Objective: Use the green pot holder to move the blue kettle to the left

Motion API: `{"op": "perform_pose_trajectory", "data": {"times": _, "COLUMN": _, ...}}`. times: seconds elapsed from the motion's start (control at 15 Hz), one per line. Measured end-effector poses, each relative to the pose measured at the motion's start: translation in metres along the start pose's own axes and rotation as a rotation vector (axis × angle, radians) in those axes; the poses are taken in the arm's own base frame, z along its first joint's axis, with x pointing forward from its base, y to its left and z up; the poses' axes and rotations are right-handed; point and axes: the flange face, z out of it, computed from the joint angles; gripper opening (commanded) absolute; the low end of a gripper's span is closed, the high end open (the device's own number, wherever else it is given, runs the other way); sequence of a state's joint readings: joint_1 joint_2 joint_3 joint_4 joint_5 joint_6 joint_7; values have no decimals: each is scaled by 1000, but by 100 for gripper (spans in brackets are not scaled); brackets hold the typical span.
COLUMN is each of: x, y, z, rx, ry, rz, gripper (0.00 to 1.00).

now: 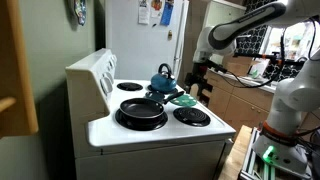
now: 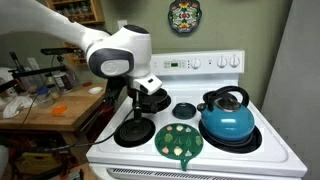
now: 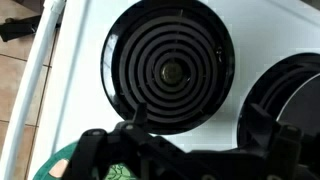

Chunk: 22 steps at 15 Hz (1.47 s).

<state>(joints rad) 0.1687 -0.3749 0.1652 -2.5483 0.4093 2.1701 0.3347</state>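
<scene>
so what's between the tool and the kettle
A small dish sits between tool and kettle, in an exterior view; the pot holder lies further front.

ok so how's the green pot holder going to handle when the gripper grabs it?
The green pot holder looks thin and lies flat on the stove top, so it is probably floppy and will droop from a pinch. Likely very light. Flat on that smooth white surface, it may slide rather than lift unless an edge is caught.
</scene>
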Motion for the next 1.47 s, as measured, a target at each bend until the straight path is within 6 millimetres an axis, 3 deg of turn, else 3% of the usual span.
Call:
{"op": "perform_pose_trajectory", "data": {"times": 0.47, "x": 3, "y": 4, "z": 0, "rx": -16, "ry": 9, "rz": -2, "gripper": 100}}
{"op": "perform_pose_trajectory", "data": {"times": 0.87, "x": 30, "y": 35, "z": -10, "rx": -141, "ry": 139, "rz": -46, "gripper": 100}}
{"op": "perform_pose_trajectory", "data": {"times": 1.13, "x": 50, "y": 53, "z": 0, "rx": -207, "ry": 209, "rz": -83, "gripper": 100}}
{"op": "perform_pose_trajectory", "data": {"times": 1.47, "x": 53, "y": 53, "z": 1, "rx": -207, "ry": 210, "rz": -84, "gripper": 100}}
